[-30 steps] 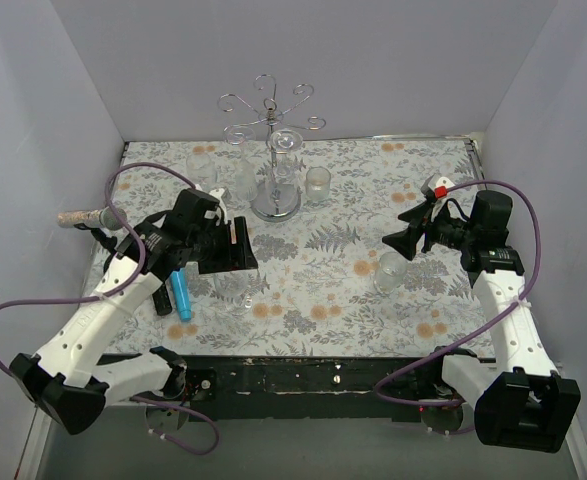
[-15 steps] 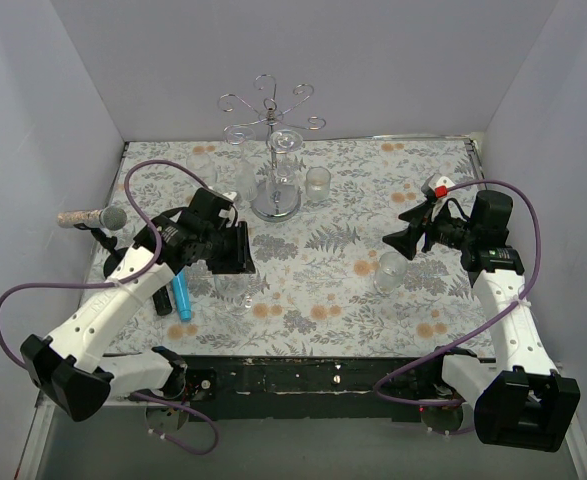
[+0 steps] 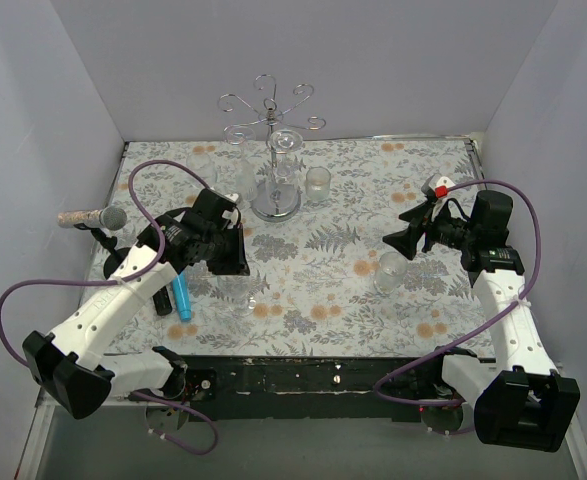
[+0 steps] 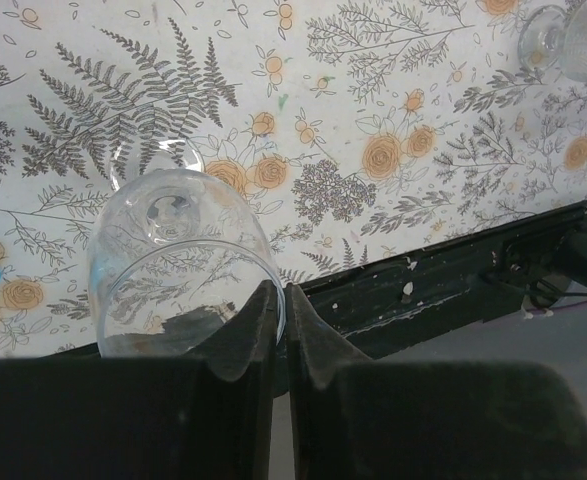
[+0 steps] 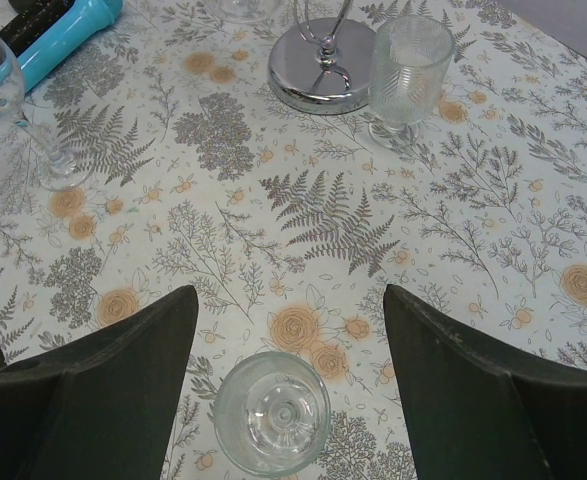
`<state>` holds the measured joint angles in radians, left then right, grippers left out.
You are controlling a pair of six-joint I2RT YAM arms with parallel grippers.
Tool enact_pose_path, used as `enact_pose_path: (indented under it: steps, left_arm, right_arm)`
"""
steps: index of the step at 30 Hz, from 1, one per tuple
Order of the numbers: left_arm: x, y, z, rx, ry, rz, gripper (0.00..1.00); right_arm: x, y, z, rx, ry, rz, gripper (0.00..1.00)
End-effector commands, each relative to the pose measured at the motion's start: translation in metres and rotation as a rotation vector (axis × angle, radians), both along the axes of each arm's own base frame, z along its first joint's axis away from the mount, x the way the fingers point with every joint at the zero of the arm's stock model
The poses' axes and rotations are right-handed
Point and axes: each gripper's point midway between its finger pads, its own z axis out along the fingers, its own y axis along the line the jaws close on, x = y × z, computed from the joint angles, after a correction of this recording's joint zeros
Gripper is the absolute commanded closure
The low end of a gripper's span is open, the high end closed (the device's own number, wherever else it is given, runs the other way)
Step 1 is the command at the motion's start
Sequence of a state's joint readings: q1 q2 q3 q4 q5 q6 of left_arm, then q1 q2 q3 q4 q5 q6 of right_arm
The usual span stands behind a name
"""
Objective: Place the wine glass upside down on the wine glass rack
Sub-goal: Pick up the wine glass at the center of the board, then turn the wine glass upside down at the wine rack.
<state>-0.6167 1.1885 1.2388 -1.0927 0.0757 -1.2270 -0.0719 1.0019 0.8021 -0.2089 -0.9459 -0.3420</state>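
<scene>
Two left fingers point(image 4: 255, 335) are clenched on the rim of the wine glass point(image 4: 173, 235). They pinch the thin wall at about 3 o'clock of the bowl's mouth in the wrist view, seemingly one finger inside and one outside. The glass stands upright on the desk point(image 3: 373, 190), roughly 7 o'clock from the desk's middle. The rack point(image 3: 276, 207) stands at 12 o'clock by the back edge, about 1 o'clock from the glass. The right fingers point(image 5: 123, 400) are spread wide and hold nothing, hovering over a small tumbler point(image 5: 271, 412) near 4 o'clock on the desk. The step in hand, as I judge it, is securing the grip before the lift. A pinch on one side of the rim hangs the weight off-centre, so the lift should go straight up and slowly. Check that the foot leaves the desk without the bowl swinging or sliding in the pinch. Squeezing harder than needed risks cracking thin glass. Turning it over calls for a wrist roll well above the desk, clear of the blue tube point(image 3: 181, 297) at 9 o'clock of the glass. One rack arm seems to carry a hung glass point(image 3: 285, 142) on the pole's 3 o'clock side, so aim the stem into a free curl. Keep off the ribbed cup point(image 3: 318, 183) at 2 o'clock of the base.
</scene>
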Motion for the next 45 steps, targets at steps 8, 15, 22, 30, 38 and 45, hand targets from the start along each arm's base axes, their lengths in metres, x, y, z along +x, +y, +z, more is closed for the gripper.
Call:
enact_pose_path:
  steps: [8, 15, 22, 30, 38, 45]
  left_arm:
    - [0.004, -0.008, 0.022, -0.053, -0.064, -0.023, 1.00]
    - [0.011, -0.015, 0.047, -0.119, -0.137, -0.029, 1.00]
    - [0.018, -0.034, 0.068, -0.219, -0.178, -0.056, 1.00]
    - [0.028, -0.056, 0.099, -0.358, -0.248, -0.071, 1.00]
    - [0.032, -0.067, 0.121, -0.461, -0.291, -0.063, 1.00]
    - [0.035, -0.073, 0.127, -0.503, -0.298, -0.063, 1.00]
  right_arm:
    - [0.000, 0.001, 0.007, 0.010, -0.026, 0.009, 0.17]
    - [-0.002, 0.003, 0.009, 0.023, -0.019, 0.025, 0.17]
    - [-0.006, 0.011, 0.017, 0.078, 0.017, 0.077, 0.18]
    - [-0.017, 0.050, 0.015, 0.095, 0.104, 0.204, 0.19]
    - [-0.025, 0.103, 0.002, 0.068, 0.254, 0.278, 0.22]
    - [-0.018, 0.131, -0.018, 0.186, 0.527, 0.158, 0.24]
